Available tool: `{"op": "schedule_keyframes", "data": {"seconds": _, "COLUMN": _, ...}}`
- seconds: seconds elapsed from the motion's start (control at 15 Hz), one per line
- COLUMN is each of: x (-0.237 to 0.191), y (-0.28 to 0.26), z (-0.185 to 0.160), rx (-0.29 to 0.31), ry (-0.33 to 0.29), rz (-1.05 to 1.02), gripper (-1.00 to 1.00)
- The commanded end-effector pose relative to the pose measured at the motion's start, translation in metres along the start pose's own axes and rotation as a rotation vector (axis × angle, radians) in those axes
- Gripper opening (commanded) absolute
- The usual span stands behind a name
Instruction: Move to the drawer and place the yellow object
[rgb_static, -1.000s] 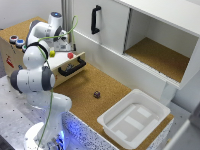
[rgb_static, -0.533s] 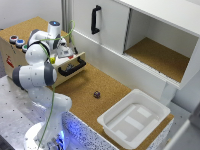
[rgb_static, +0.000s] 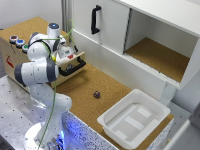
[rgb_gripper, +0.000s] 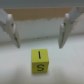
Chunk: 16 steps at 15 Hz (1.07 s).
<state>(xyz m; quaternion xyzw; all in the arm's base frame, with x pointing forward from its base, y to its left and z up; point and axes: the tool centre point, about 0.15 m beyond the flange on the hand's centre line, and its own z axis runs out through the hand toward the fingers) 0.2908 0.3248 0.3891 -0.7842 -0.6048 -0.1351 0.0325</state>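
The claw (rgb_gripper: 38, 31) pointed down into the open drawer (rgb_static: 75, 65), its two fingers (rgb_gripper: 8, 26) spread wide apart and holding nothing. Just below the fingertips, between their lines and clear of both, the yellow cube (rgb_gripper: 40, 60) lay on the pale drawer floor; black marks showed on its upper face. Whether the fingertips touched the floor could not be told.

In the exterior view the claw itself was hidden behind the arm (rgb_static: 41, 52) and wrist, which hung over the drawer. The drawer stood pulled out of the box (rgb_static: 15, 55), its black handle (rgb_static: 73, 66) on the side of the claw toward the open table. The three buttons (rgb_static: 17, 42) sat on the box top, left of the claw. A small dark bit (rgb_static: 96, 94) lay on the cork table (rgb_static: 85, 90) well apart from the claw, and farther still sat the white tub (rgb_static: 134, 118). The cabinet door (rgb_static: 100, 25) stood beyond the claw.
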Motion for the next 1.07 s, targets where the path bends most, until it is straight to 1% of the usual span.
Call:
{"op": "schedule_keyframes", "data": {"seconds": 0.0, "x": 0.009, "y": -0.002, "z": -0.056, "rx": -0.141, "ry": -0.073, "rz": 0.135, "gripper": 1.00}}
{"op": "schedule_keyframes", "data": {"seconds": 0.13, "x": 0.000, "y": 0.014, "z": -0.068, "rx": -0.185, "ry": -0.064, "rz": 0.238, "gripper": 1.00}}
{"op": "schedule_keyframes", "data": {"seconds": 0.33, "x": -0.027, "y": 0.041, "z": -0.079, "rx": -0.211, "ry": -0.065, "rz": 0.441, "gripper": 1.00}}
{"op": "schedule_keyframes", "data": {"seconds": 0.53, "x": -0.076, "y": 0.071, "z": -0.081, "rx": -0.179, "ry": -0.102, "rz": 0.777, "gripper": 1.00}}
{"op": "schedule_keyframes", "data": {"seconds": 0.6, "x": -0.091, "y": 0.076, "z": -0.081, "rx": -0.178, "ry": -0.124, "rz": 0.846, "gripper": 1.00}}
{"op": "schedule_keyframes", "data": {"seconds": 0.67, "x": -0.104, "y": 0.078, "z": -0.082, "rx": -0.189, "ry": -0.134, "rz": 0.895, "gripper": 1.00}}
{"op": "schedule_keyframes", "data": {"seconds": 0.73, "x": -0.116, "y": 0.081, "z": -0.083, "rx": -0.181, "ry": -0.138, "rz": 0.939, "gripper": 1.00}}
{"op": "schedule_keyframes", "data": {"seconds": 0.87, "x": -0.147, "y": 0.085, "z": -0.088, "rx": -0.210, "ry": -0.159, "rz": 1.026, "gripper": 1.00}}
{"op": "schedule_keyframes", "data": {"seconds": 1.0, "x": -0.188, "y": 0.088, "z": -0.092, "rx": -0.231, "ry": -0.187, "rz": 1.125, "gripper": 1.00}}
